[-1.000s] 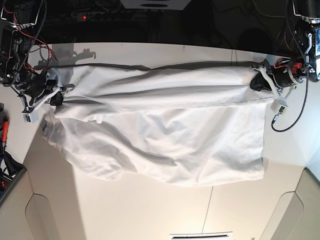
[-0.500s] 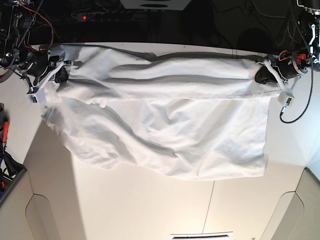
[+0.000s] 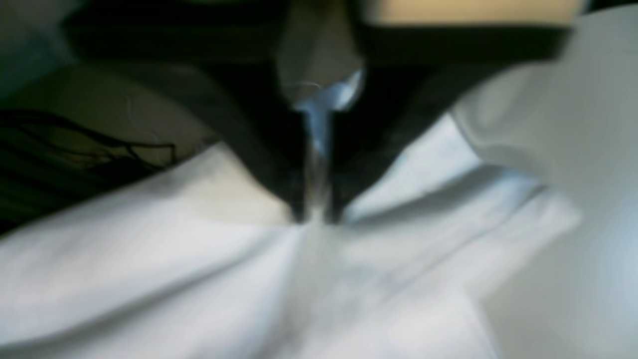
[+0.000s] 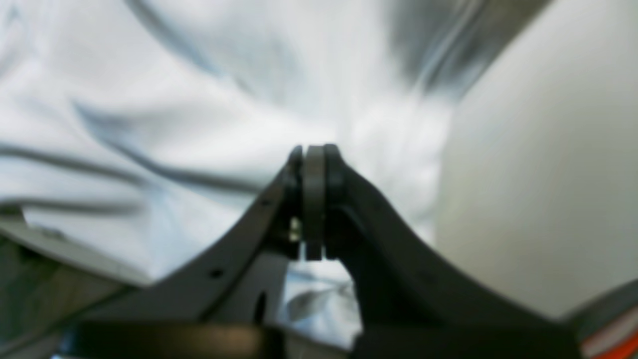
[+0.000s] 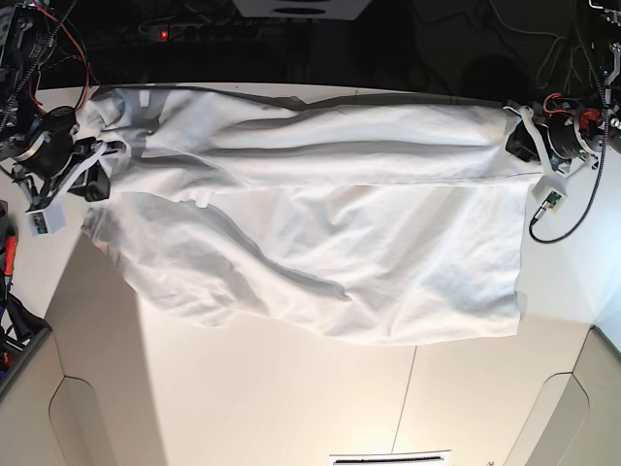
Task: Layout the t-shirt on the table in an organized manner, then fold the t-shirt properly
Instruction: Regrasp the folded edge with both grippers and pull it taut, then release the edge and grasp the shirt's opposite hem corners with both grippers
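Base view: the table (image 5: 291, 408) is a wide off-white surface with a thin dark seam and rounded cut-outs along its near edge. The t-shirt (image 5: 320, 243) lies spread across the far half of the table, white and wrinkled, with a long fold ridge running between the two arms. Its lower hem sags unevenly toward the near edge. The left gripper (image 5: 524, 146) sits at the shirt's far corner on that view's right; in the left wrist view its jaws stand together on a thin strip of the cloth, though the picture is blurred. The right gripper (image 5: 92, 180) sits at the opposite corner. In the right wrist view its jaws are pressed together with no cloth visible between them.
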Tool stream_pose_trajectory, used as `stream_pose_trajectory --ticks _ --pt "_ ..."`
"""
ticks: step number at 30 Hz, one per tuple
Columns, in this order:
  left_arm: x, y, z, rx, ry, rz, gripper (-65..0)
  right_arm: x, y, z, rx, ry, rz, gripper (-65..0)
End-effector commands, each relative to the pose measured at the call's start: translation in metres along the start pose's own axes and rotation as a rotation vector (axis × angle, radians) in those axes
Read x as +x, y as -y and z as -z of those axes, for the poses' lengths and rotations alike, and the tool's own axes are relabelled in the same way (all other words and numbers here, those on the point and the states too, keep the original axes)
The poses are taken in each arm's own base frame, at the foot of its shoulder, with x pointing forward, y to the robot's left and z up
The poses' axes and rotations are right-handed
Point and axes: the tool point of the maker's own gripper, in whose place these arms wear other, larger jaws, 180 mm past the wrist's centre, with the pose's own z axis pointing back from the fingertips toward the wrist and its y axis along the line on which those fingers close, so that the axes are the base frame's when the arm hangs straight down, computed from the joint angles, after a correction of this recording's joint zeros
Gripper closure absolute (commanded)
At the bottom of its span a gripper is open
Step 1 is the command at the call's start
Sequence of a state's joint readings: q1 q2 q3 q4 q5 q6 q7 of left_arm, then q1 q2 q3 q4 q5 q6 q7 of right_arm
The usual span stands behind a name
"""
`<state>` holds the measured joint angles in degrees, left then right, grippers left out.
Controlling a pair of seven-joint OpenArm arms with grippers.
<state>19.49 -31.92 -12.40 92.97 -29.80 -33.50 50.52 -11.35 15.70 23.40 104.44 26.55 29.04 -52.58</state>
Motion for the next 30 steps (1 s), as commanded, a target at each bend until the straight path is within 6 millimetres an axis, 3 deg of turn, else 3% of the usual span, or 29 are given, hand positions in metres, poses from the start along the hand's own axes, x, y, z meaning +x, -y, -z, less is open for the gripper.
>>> stream_pose_trajectory --ticks 1,3,6,9,13,17,19,21,25,30 --pt "0.024 -0.006 -0.011 0.016 0.065 0.04 -24.7 0.027 0.006 -0.012 -0.024 0.09 -0.029 -8.1" --pt "0.04 -0.003 -0.016 0.022 0.105 0.071 -27.6 0.05 0.014 -0.026 -0.062 0.161 -0.048 -14.9" --pt "0.055 -0.004 -0.02 0.029 0.145 0.086 -27.6 0.081 0.028 -0.039 -0.11 0.253 -0.051 -16.3" --pt "0.062 -0.006 -0.021 0.033 0.164 0.088 -27.6 0.102 0.043 -0.039 -0.146 0.31 -0.038 -18.9" --pt "0.07 -0.008 -0.022 0.039 0.185 0.092 -27.6 0.116 0.073 -0.016 -0.154 0.315 0.02 -28.3" --pt "0.07 -0.008 -0.022 0.039 0.185 0.092 -27.6 0.107 0.115 0.025 -0.128 0.214 0.154 -31.0" --pt "0.071 -0.008 -0.022 0.039 0.187 0.092 -27.6 0.099 0.126 0.049 -0.073 0.162 0.26 -31.5" --pt "0.072 -0.008 -0.022 0.038 0.193 0.091 -27.6 0.089 0.124 0.072 0.006 0.108 0.34 -31.5" --pt "0.074 -0.007 -0.022 0.035 0.206 0.09 -27.6 0.065 0.101 0.111 0.118 0.007 0.466 -31.5" --pt "0.077 -0.002 -0.021 0.025 0.226 0.079 -27.6 0.043 0.057 0.144 0.152 -0.097 0.388 -31.4"
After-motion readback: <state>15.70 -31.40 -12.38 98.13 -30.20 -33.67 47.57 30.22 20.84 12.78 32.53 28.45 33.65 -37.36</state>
